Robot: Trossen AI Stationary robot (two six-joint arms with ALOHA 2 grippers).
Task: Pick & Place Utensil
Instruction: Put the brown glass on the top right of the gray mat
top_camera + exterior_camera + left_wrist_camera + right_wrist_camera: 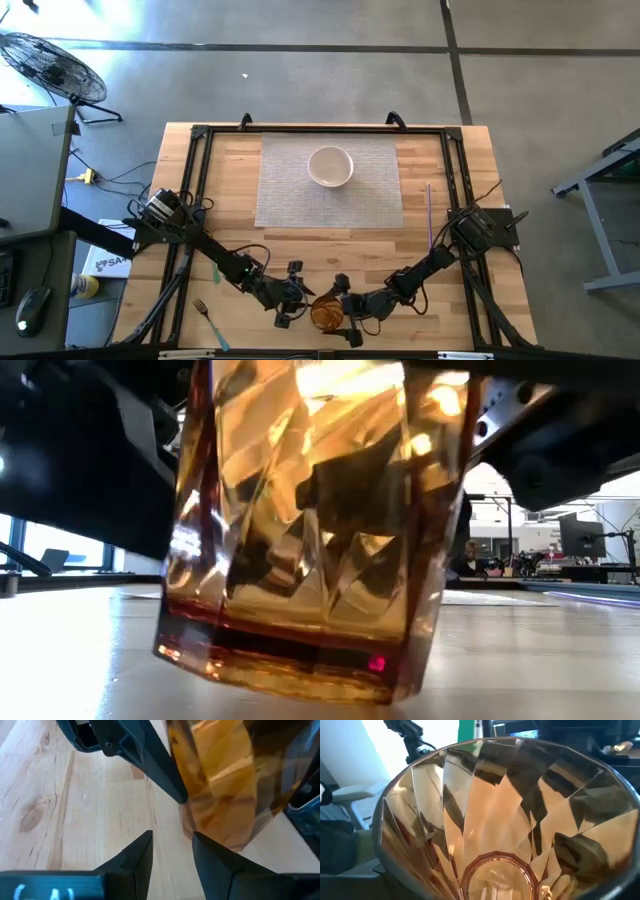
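Note:
An amber faceted glass (325, 316) stands by the table's near edge and fills the low view (310, 530), where it is tilted. My right gripper (345, 312) is at the glass, and its wrist camera looks down into the open mouth (505, 820). My left gripper (292, 300) is open, low over the wood just left of the glass (225, 785); I cannot tell whether it touches it. A fork with a teal handle (207, 318) lies flat near the near left corner. A thin purple utensil (430, 213) lies flat right of the placemat. My right gripper holds the amber glass from the right. One dark finger (150, 765) lies slanting down along the outer wall (200, 775) on the glass's left side. The other finger is on the opposite side of the glass. The glass is tilted, with one edge of its base (180, 650) raised.
A grey placemat (280, 190) covers the table's far middle with a white bowl (330, 166) on it. A black frame (195, 160) runs around the tabletop. Bare wood lies between the placemat and the grippers. People and desks show far behind in the low view.

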